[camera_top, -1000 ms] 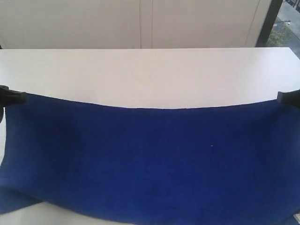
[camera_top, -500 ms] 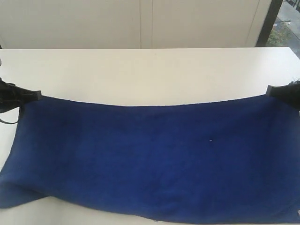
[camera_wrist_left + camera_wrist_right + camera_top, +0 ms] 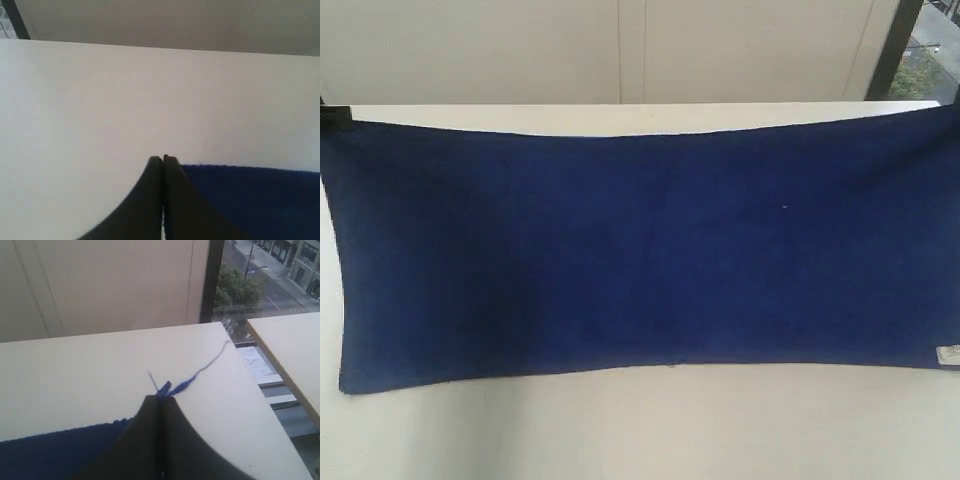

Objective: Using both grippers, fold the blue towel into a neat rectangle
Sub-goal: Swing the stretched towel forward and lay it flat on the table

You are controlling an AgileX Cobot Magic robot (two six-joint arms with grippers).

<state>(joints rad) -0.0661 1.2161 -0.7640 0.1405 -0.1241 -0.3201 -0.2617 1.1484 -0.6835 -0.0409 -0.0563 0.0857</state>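
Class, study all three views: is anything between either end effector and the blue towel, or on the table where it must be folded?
Nothing visible. The left end effector and right end effector are each shut on a corner of the deep blue soft towel, and the white flat table shows no object on its visible parts.

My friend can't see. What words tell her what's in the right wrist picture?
The black right end effector is shut on a corner of the blue towel, a frayed blue thread poking out past its tips. Beyond lie a pale table, a beige wall and a window onto trees and a street.
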